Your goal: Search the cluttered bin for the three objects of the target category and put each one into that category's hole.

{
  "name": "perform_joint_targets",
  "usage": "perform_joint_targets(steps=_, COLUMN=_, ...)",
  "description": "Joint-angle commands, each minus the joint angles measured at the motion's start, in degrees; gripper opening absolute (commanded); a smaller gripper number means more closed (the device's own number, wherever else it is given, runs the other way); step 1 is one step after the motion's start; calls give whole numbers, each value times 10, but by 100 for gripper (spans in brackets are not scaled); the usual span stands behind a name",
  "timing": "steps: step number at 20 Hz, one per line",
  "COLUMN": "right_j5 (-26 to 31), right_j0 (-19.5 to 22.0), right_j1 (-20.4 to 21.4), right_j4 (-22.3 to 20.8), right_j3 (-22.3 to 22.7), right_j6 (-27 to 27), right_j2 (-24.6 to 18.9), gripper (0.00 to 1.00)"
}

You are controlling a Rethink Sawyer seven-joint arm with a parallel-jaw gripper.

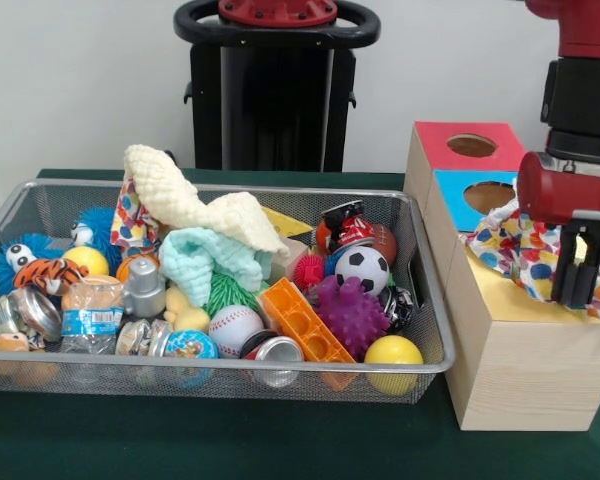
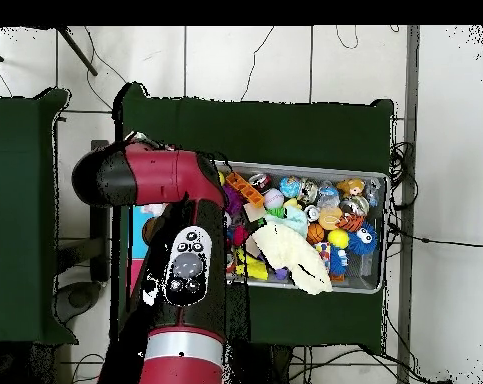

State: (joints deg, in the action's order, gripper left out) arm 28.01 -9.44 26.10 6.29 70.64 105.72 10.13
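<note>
We see the pincer (image 1: 583,262) low over the yellow box (image 1: 525,345), and it is pinched shut on a spotted cloth (image 1: 515,250). The cloth is thin and white with many colours on it. It hangs in a soft bunch on top of the box, spread out beside the pincer. We cannot see the yellow box's hole — the cloth and the pincer cover that spot. Behind it stand the blue box (image 1: 470,195) and the red box (image 1: 465,145), each with a round hole on top.

Another spotted cloth (image 1: 132,218) is in the wire bin (image 1: 230,372) on the desk (image 1: 230,440). It peeks out at the back, on the picture's left, under the cream knitted cloth (image 1: 195,205). The mint fluffy cloth (image 1: 208,258) lies just beside it. We cannot find a third one among the balls and cans.

We think these cloths are very light and floppy. They will fold and droop, and an edge may catch on the hole's rim. It seems best to pinch a bunched-up part in the middle, not a loose corner.

From above, the red arm (image 2: 180,260) hides the boxes.
</note>
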Motion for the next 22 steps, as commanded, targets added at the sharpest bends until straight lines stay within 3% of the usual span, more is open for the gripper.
perform_joint_targets(steps=1, right_j5=100, right_j0=25, right_j1=-9, right_j4=-22, right_j3=78, right_j6=41, right_j2=-13, gripper=0)
perform_joint_targets(steps=12, right_j5=112, right_j0=43, right_j1=27, right_j4=-40, right_j3=132, right_j6=-1, right_j2=-24, gripper=0)
perform_joint_targets(steps=22, right_j5=92, right_j0=36, right_j1=13, right_j4=-51, right_j3=141, right_j6=7, right_j2=-27, gripper=0)
